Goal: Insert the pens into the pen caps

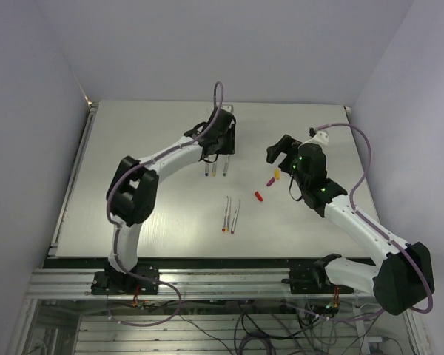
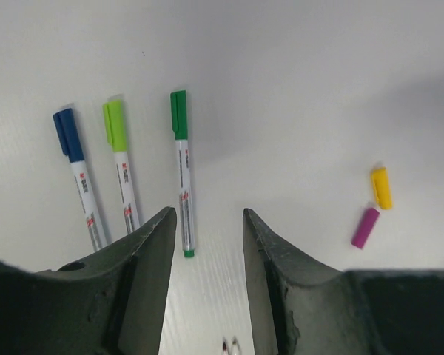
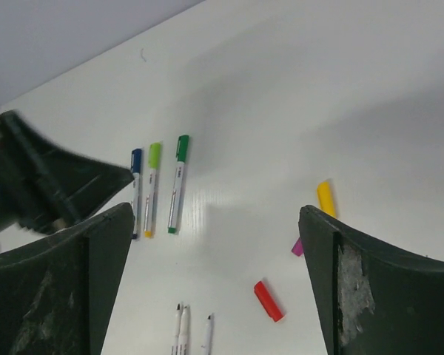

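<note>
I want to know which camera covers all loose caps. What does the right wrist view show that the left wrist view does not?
Only the right wrist view shows the red cap. Only the left wrist view shows the purple cap whole; in the other, a finger hides most of it. Both show the three capped pens, the yellow cap and tips of the uncapped pens at the bottom edge.

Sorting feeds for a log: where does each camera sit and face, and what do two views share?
Top external: high behind the bases, looking down on the table; both arms whole, left gripper and right gripper.
Left wrist: on the left arm, looking down past its fingers at three capped pens.
Right wrist: on the right arm, looking across the table; own fingers, plus the left gripper.
Shared: both wrists see the capped pens, yellow cap, purple cap.
</note>
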`<move>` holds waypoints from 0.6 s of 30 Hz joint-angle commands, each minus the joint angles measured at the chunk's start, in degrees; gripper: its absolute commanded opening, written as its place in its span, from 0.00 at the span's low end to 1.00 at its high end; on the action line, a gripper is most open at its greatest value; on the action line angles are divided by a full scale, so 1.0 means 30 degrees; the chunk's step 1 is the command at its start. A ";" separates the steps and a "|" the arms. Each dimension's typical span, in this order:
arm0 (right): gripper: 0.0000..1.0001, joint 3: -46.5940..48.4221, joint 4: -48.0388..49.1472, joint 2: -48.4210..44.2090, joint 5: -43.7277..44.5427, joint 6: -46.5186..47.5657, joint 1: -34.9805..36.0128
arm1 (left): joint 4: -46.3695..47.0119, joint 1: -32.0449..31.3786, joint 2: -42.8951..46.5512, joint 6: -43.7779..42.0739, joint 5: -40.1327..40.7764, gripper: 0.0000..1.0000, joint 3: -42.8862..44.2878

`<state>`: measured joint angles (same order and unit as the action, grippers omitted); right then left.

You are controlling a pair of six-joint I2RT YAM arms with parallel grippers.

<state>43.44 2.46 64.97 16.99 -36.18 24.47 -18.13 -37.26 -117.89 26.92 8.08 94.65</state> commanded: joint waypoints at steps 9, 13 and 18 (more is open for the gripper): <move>0.75 -0.0430 -0.1232 0.0016 0.3082 0.0222 -0.0215 | 0.0912 -0.2794 0.6619 -0.0797 0.1004 0.50 -0.9020; 0.72 -0.0984 -0.1603 -0.0191 0.3252 0.0244 -0.0218 | 0.0840 -0.3928 0.8906 -0.0688 0.1304 0.49 -1.1939; 0.71 -0.1494 -0.1523 -0.0255 0.3092 -0.0108 -0.0217 | 0.1821 -0.4742 1.0303 -0.0714 0.0496 0.49 -1.4268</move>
<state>39.88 -1.56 65.28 24.93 -35.99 24.05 -16.36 -50.22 -89.97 24.86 10.52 54.76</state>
